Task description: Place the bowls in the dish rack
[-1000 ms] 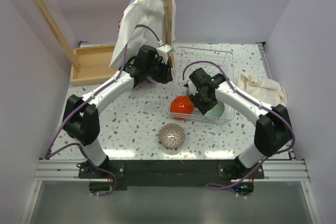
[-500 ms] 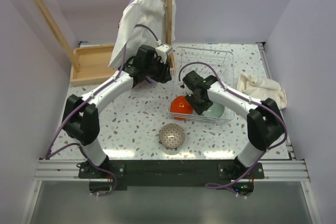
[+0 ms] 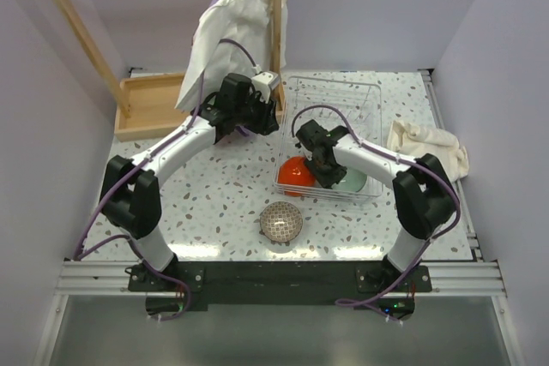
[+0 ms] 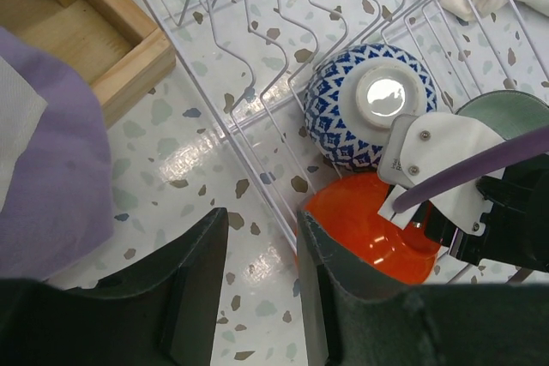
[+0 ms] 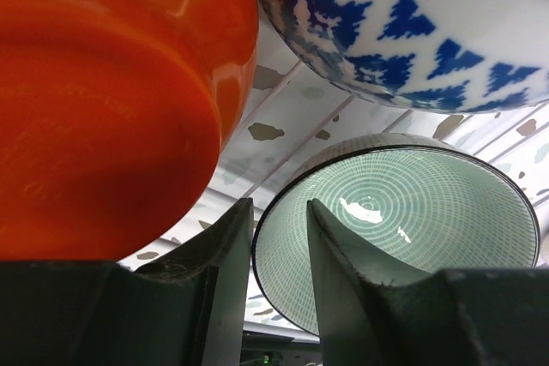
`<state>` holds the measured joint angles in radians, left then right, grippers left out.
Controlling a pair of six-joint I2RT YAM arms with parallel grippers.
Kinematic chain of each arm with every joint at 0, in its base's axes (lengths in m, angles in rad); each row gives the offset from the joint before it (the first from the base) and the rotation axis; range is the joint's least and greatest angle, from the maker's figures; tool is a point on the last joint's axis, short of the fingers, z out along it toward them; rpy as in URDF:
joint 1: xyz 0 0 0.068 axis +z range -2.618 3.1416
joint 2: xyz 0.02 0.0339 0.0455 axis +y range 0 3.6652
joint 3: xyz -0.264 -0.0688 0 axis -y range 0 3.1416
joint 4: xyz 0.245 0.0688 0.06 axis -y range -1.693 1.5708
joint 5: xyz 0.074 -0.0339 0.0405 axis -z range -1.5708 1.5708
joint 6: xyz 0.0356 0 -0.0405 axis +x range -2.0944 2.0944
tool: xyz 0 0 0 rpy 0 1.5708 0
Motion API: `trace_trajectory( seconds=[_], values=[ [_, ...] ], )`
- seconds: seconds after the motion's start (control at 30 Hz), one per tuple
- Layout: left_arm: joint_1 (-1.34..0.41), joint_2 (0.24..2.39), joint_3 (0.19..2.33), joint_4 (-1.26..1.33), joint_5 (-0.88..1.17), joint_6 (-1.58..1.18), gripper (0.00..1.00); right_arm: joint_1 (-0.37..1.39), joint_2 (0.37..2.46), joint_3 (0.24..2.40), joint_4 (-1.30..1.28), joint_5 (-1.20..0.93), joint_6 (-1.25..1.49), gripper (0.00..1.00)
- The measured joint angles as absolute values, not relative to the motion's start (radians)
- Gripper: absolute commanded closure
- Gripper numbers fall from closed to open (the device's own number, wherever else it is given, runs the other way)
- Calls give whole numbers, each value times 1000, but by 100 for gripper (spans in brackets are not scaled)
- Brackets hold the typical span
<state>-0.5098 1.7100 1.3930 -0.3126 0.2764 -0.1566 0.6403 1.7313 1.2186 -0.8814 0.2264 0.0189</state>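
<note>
The white wire dish rack (image 3: 364, 100) holds a glossy orange-red bowl (image 3: 294, 171) at its near left and a mint green bowl (image 3: 353, 181) beside it. A blue-and-white patterned bowl (image 4: 367, 113) stands on edge behind them. A brown-and-white patterned bowl (image 3: 281, 221) sits upright on the table in front of the rack. My right gripper (image 3: 321, 163) is low in the rack between the orange bowl (image 5: 111, 100) and the green bowl (image 5: 412, 229). Its jaws are a little apart by the green bowl's rim. My left gripper (image 4: 262, 242) is open and empty, above the rack's left edge (image 4: 257, 169).
A wooden tray (image 3: 150, 105) lies at the back left. A white cloth (image 3: 225, 32) hangs from a wooden frame behind the rack. A crumpled beige towel (image 3: 429, 143) lies right of the rack. A purple cloth (image 4: 43, 152) shows in the left wrist view.
My right gripper has moved a little lower inside the rack. The green bowl has stayed in place. The left arm has barely moved.
</note>
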Motion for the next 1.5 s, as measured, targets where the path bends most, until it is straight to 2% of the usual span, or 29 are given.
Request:
trace_trajectory(
  seconds=[0.1, 0.13, 0.17, 0.33, 0.5, 0.8, 0.97, 1.13, 1.5],
  values=[
    [-510, 1708, 1393, -310, 278, -157, 57, 641, 1734, 1208, -878, 225, 20, 83],
    [-509, 1708, 1393, -309, 279, -157, 57, 641, 1734, 1203, -878, 222, 21, 94],
    [-509, 1708, 1393, -308, 280, -157, 57, 642, 1734, 1200, -880, 224, 21, 100],
    [-505, 1708, 1393, -309, 288, -164, 57, 649, 1667, 1201, -922, 278, 9, 100],
    [-504, 1710, 1394, -310, 313, -165, 58, 608, 1600, 1228, -1004, 247, 8, 100],
    [-505, 1789, 1476, -310, 398, -144, 59, 379, 1501, 1273, -1003, -51, 46, 100],
    [-506, 1829, 1509, -326, 447, -107, 59, 352, 1363, 1191, -851, -279, 131, 100],
    [-508, 1852, 1531, -351, 488, -59, 59, 308, 1281, 1026, -595, -522, 297, 100],
    [-525, 1996, 1726, -405, 525, -2, 59, 27, 1353, 719, -73, -869, 727, 100]
  ],
)
